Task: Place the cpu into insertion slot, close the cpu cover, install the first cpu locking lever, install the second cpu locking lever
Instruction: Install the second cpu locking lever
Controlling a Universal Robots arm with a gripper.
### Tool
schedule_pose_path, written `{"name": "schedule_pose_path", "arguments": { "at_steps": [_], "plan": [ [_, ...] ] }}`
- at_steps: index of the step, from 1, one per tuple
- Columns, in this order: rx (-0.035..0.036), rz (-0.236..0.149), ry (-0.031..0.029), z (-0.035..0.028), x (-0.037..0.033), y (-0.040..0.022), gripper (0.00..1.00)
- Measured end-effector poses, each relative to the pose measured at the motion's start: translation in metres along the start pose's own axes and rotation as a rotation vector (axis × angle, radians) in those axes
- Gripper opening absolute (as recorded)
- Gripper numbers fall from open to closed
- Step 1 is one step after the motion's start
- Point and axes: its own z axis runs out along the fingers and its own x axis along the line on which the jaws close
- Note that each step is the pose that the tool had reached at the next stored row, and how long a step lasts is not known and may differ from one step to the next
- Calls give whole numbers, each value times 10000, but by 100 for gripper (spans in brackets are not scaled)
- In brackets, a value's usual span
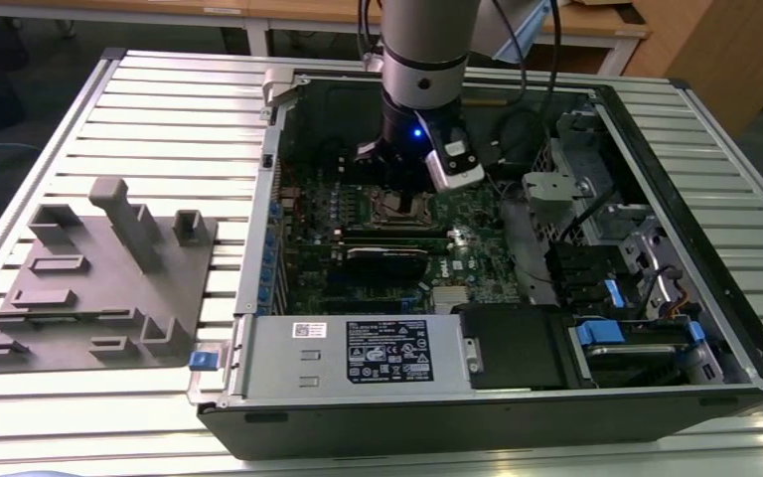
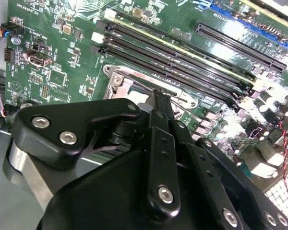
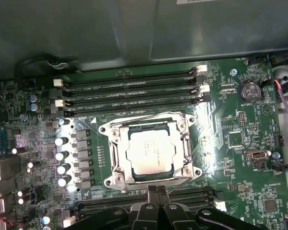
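Cpu (image 3: 150,152) seated in insertion slot (image 3: 116,158), cpu cover (image 3: 185,143) down, tool (image 3: 158,191) fingers together, empty.

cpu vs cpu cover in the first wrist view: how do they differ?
The cpu is a solid, dull silver-grey square; the cpu cover is a thin, shinier metal frame with a square window. The cpu shows through that window, with the cpu cover lying flat around it. Both are square, metallic and level over the insertion slot.

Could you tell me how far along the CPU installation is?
The cpu sits in the slot and the cover lies closed around it. The shut claw is at the socket's edge by a thin lever. I cannot tell whether either lever is latched.
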Motion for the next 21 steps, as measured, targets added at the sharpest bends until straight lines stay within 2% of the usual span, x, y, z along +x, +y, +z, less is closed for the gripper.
{"name": "schedule_pose_path", "arguments": {
  "at_steps": [5, 15, 21],
  "plan": [
    [0, -2, 0, -3, 32, -24, 11],
    [0, -1, -1, -6, 37, -89, 11],
    [0, -1, -1, -7, 38, -91, 11]
  ]
}}
